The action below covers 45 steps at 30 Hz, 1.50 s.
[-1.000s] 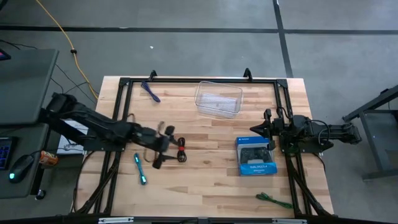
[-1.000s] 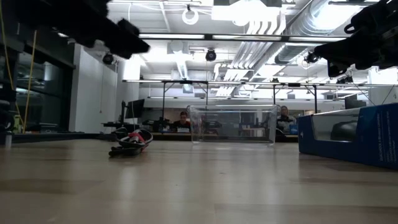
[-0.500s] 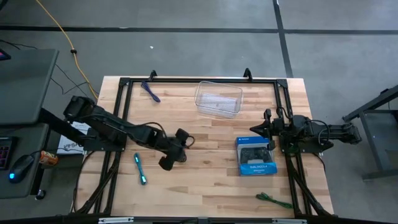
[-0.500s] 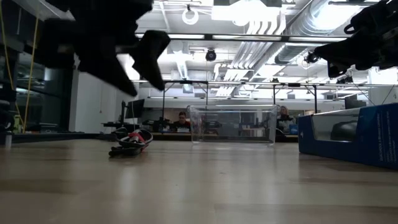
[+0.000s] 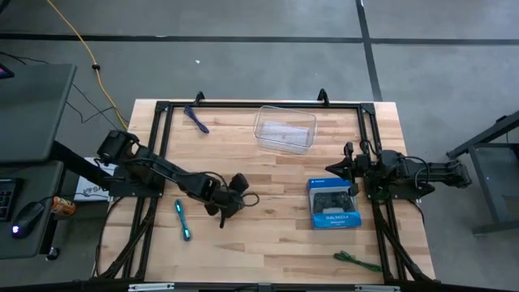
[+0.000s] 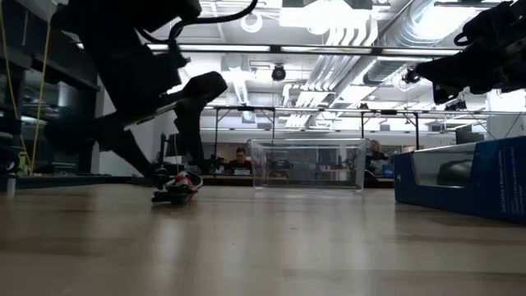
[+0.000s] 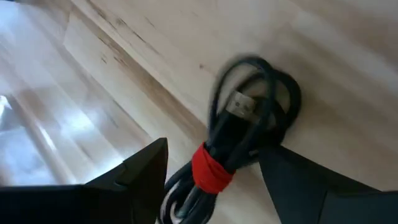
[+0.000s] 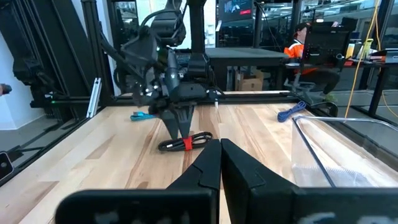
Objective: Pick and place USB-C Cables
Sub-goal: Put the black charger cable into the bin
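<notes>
**Black cable bundle under spread gripper, ready for a pinch at the red band**

Judged light, limp and springy: black USB-C cable bundle (image 7: 249,130), coiled into loops and cinched by a red band (image 7: 210,169). Likely to flop or slide on the smooth wood if nudged at a loose loop. Best taken across the banded waist, where the strands are packed tight and cannot splay. Not fragile, though the metal plug in the coil is better left unpinched.

Going left to right across the worktop (image 5: 268,243) in the high view: cyan cable (image 5: 182,220) at about 8 o'clock from centre, purple cable (image 5: 195,118) up at 11 o'clock, then left gripper (image 5: 229,199) just left of centre, fingers spread wide and angled down over the black bundle. In the left wrist view, bundle lying flat between the two dark fingers, band nearest the gap, not yet clamped. Low view: fingertips down close beside the bundle, contact not certain.

Further right: clear tub (image 5: 285,130) at 12 o'clock, blue controller box (image 5: 332,205) at 3 o'clock, green cable (image 5: 358,260) at 5 o'clock. Right gripper (image 5: 334,169) parked at the 3 o'clock edge, fingers together, holding nothing.
</notes>
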### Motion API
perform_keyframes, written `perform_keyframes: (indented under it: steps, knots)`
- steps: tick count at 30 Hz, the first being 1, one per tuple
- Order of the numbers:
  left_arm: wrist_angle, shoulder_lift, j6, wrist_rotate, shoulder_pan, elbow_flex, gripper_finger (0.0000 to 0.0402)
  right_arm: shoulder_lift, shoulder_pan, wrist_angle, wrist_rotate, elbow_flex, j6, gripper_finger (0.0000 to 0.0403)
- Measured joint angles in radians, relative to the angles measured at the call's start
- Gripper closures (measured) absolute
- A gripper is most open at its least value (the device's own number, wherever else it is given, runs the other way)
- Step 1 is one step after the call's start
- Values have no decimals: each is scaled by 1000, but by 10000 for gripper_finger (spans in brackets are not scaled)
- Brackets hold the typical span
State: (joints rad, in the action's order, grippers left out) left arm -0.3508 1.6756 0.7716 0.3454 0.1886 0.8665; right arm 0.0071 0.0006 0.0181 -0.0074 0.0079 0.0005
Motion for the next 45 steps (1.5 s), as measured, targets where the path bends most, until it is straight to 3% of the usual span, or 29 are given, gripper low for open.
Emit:
perform_keyframes:
  steps: [11, 20, 27, 33, 39, 45]
  knots:
    - [-7, 57, 166, 67, -3, 4, 170, 0, 0, 0, 0, 0, 0, 402]
    - [-45, 57, 175, 10, -57, 4, 177, 0, 0, 0, 0, 0, 0, 402]
    - [-16, 46, 131, 85, -26, 51, 198, 0, 0, 0, 0, 0, 0, 402]
    - [-94, 45, 170, 115, -4, 97, 199, 0, 0, 0, 0, 0, 0, 402]
    - [-128, 57, 145, 95, -13, 98, 199, 0, 0, 1, 0, 0, 0, 402]
    - [-98, 99, 6, 82, -51, 98, 199, 0, 0, 1, 0, 0, 0, 402]
